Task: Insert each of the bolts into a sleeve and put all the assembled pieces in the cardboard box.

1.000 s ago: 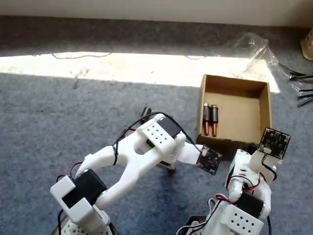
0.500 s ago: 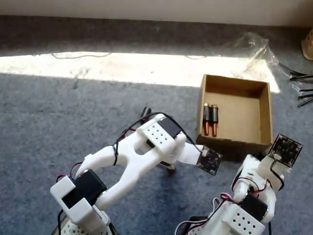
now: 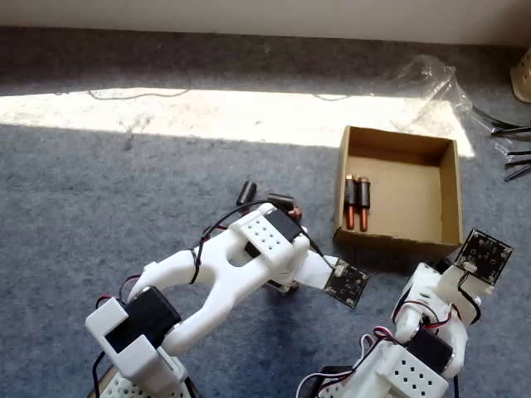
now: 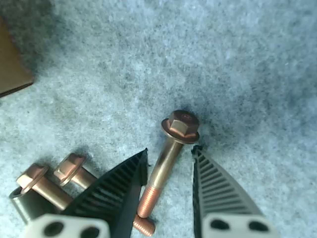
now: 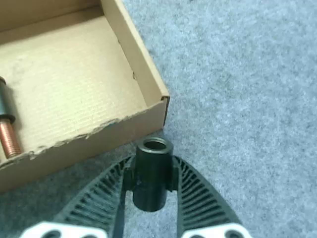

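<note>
While in cardboard box [image 3: 398,142], two assembled pieces [image 3: 362,199]; in right gripper [image 5: 152,164], one sleeve [image 5: 150,178].

I see my left gripper [image 4: 171,150] with its black ribbed fingers [image 4: 116,191] spread apart over the grey carpet [image 4: 237,64]. A copper-coloured hex-headed flange bolt [image 4: 181,125] lies flat on the carpet, its shank between them, nearer one finger. Just beyond that finger lie two more copper bolts [image 4: 72,167], one against a dark cylindrical sleeve [image 4: 24,208]. A brown cardboard box corner [image 4: 10,69] sits well apart.
</note>
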Available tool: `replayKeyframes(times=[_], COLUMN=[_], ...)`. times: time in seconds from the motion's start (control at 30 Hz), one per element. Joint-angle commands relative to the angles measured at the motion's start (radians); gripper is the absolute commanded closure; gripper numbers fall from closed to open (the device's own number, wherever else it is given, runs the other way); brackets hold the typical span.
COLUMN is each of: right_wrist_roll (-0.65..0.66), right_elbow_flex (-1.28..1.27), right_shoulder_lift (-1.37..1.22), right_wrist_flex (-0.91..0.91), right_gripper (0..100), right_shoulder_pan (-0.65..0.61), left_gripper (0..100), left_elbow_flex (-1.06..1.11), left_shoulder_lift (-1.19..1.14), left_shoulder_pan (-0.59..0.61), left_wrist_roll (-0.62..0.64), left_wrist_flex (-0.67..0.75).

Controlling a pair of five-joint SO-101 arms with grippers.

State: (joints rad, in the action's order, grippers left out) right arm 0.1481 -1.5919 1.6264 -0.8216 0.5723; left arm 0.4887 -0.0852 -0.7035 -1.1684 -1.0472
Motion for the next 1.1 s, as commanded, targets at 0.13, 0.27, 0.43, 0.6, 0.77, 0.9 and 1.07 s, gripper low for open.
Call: replayKeyframes(times=[0.13,0.27,0.43,0.6,0.77,0.9,1.07], right_wrist_roll=[-0.006,-0.006,-0.006,-0.006,-0.006,-0.006,-0.006], right_elbow_flex=[-0.022,-0.022,-0.022,-0.022,-0.022,-0.022,-0.022], right_shoulder_lift=[0.007,0.007,0.007,0.007,0.007,0.007,0.007], right_wrist_flex=[0.065,0.064,0.062,0.062,0.062,0.062,0.062], right_gripper=[99.5,99.5,99.5,99.5,99.5,99.5,99.5], right_shoulder_pan=[0.01,0.01,0.01,0.01,0.01,0.01,0.01], left_gripper=[85,86,86,86,86,91,95], left_elbow_flex=[-0.008,-0.001,-0.001,-0.002,-0.002,-0.001,0.01], left_shoulder_lift=[0.004,0.002,0.002,0.002,0.002,0.001,0.001], left_shoulder_pan=[-0.061,-0.059,-0.058,-0.036,-0.035,-0.035,-0.035], left_wrist_roll=[-0.015,-0.06,-0.061,-0.061,-0.061,-0.063,-0.063], left_wrist_flex=[0.014,0.032,0.038,0.041,0.041,0.041,0.04])
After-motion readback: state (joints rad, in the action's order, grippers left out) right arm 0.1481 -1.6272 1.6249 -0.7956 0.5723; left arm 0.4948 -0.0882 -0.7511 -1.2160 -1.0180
